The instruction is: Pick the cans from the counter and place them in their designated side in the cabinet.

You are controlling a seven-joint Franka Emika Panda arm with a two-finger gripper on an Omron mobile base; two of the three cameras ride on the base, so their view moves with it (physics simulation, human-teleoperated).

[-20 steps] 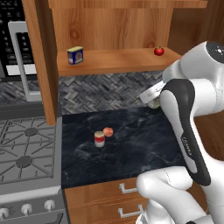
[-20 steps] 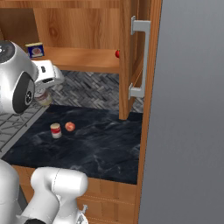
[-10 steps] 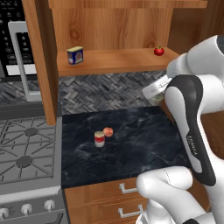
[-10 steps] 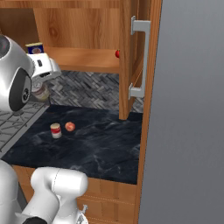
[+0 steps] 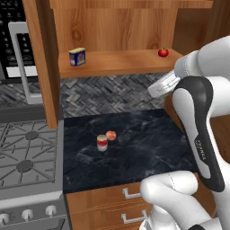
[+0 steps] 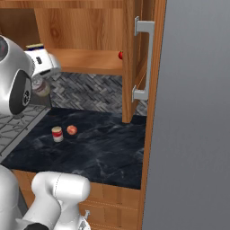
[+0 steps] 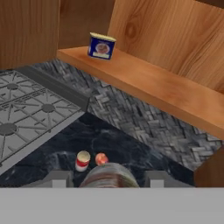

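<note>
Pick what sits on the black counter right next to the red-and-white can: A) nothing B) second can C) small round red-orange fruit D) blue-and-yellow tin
C: the small round red-orange fruit rests on the counter right beside the red-and-white can; the blue-and-yellow tin stands up on the cabinet shelf.

I can't read any words or numbers here. The blue tin (image 7: 101, 45) on the cabinet shelf (image 7: 166, 89) has a round picture on its label, but it is too blurry for me to read.
</note>
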